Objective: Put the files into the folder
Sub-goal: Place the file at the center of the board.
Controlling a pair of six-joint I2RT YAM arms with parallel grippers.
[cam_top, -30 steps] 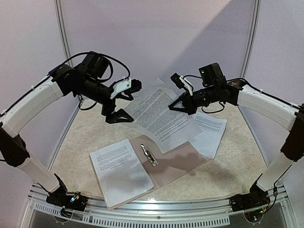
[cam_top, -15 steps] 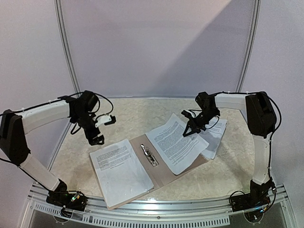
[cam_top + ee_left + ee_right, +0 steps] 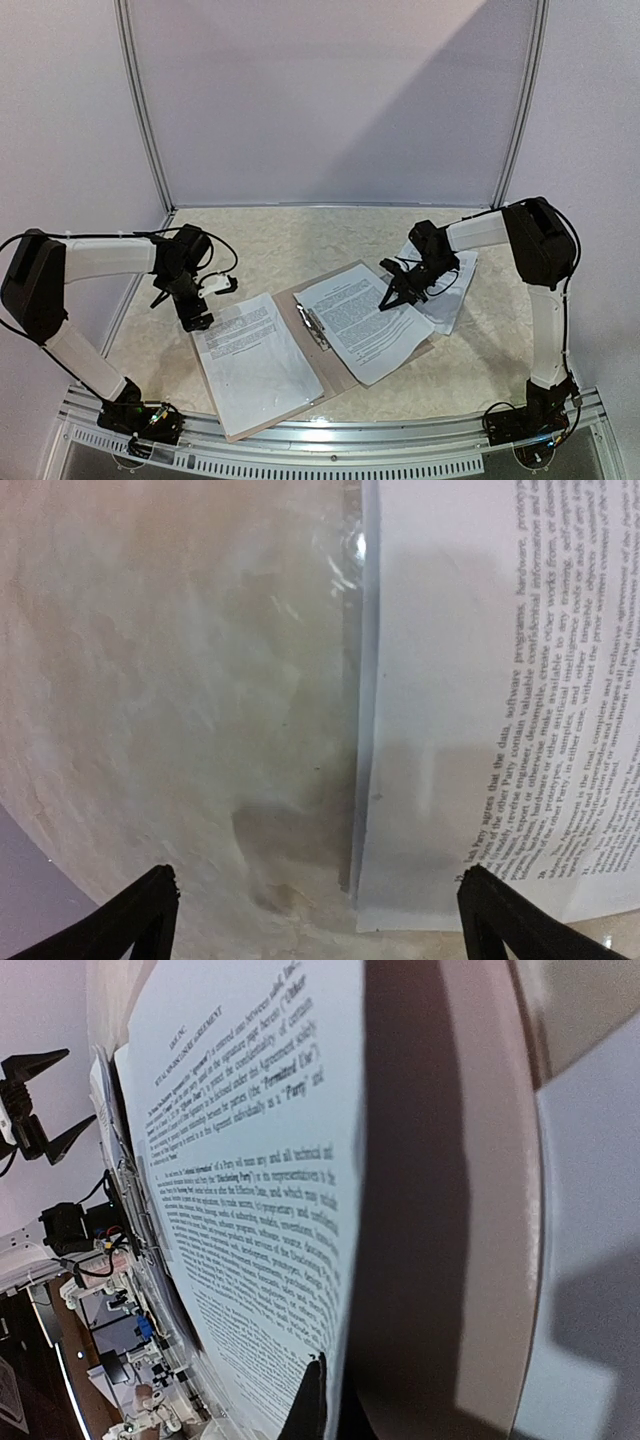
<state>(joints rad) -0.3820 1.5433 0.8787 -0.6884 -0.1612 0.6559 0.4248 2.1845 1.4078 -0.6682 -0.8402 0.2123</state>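
To the left of the left hand (image 3: 197, 320) we see marbled worktop (image 3: 135, 315) running out to the side wall (image 3: 70, 150), so that side offers room. The hand's fingers are spread wide and hold nothing. It hangs low over the far left corner of the left sheet (image 3: 255, 360). In its wrist view that sheet's long edge runs up between the two fingertips, with a thin dark line beside it; we cannot tell whether that is shadow or card.

Right of this hand, the left sheet lies flat on the left leaf of the open folder (image 3: 332, 365). Next comes the metal clip (image 3: 312, 327) on the spine, with a band of bare tan card beside it. The middle sheet (image 3: 355, 325) rests skewed on the right leaf, its near corner reaching the leaf's near edge.

The right hand (image 3: 388, 300), fingers pressed together, pinches this sheet's right edge, low over the folder. Just right of that hand, the spare sheets (image 3: 447, 297) lie on the worktop. Beyond both hands, open worktop stretches to the back wall (image 3: 330, 100).
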